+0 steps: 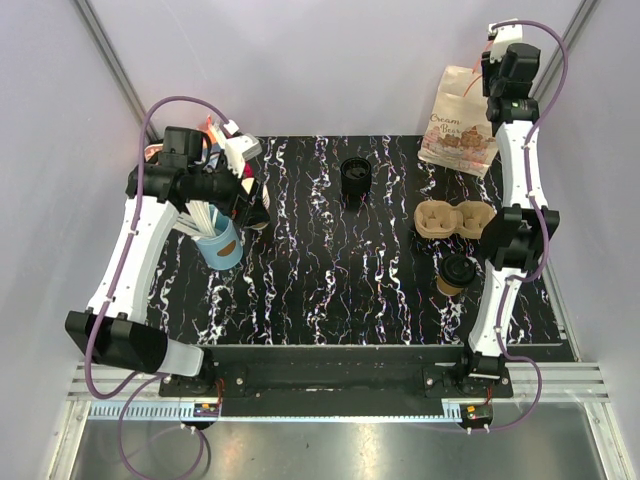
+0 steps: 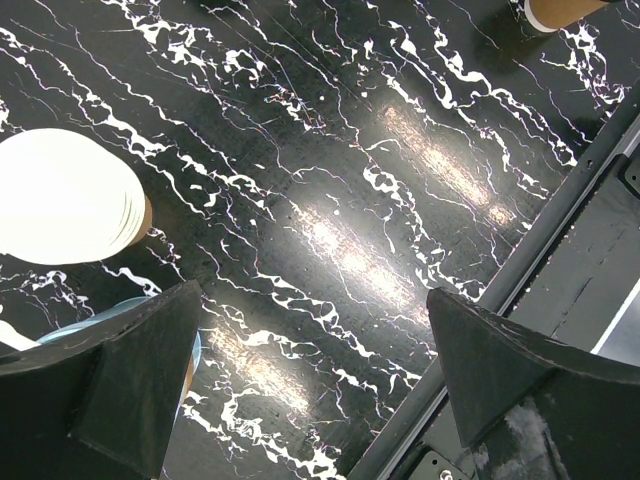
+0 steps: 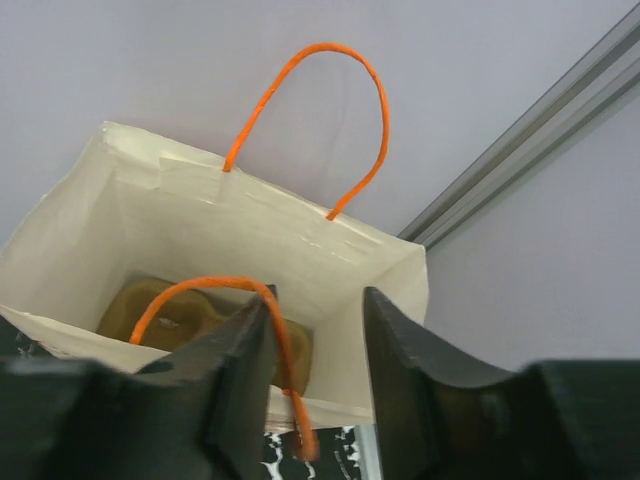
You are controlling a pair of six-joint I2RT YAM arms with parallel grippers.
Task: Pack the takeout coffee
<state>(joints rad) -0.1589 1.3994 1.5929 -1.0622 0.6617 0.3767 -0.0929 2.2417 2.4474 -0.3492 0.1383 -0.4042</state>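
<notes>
One cup tray (image 1: 441, 218) beside takeout coffee (image 1: 458, 271)

i see the takeout coffee (image 1: 457, 275) on the table (image 1: 330, 290) at right front, cup tray (image 1: 452, 219) just behind it, paper bag (image 1: 458, 133) beyond that at the far right edge. cup of sticks (image 1: 222, 243) stands at left; a round container (image 1: 355, 176) sits centre back.

Two-hole pulp cup tray (image 1: 452, 219) sits on black, white-veined marble table (image 1: 330, 290). Printed paper bag (image 1: 459, 132) stands upright just behind tray, with orange handles (image 3: 310, 120) and a brown pulp insert (image 3: 175, 318) at its bottom. Black round cup-like item (image 1: 355, 176) sits left of tray. Blue cup (image 1: 222, 243) with white sticks (image 1: 200, 215) is well left of tray, as is the stack of paper cups (image 2: 62, 195).
</notes>
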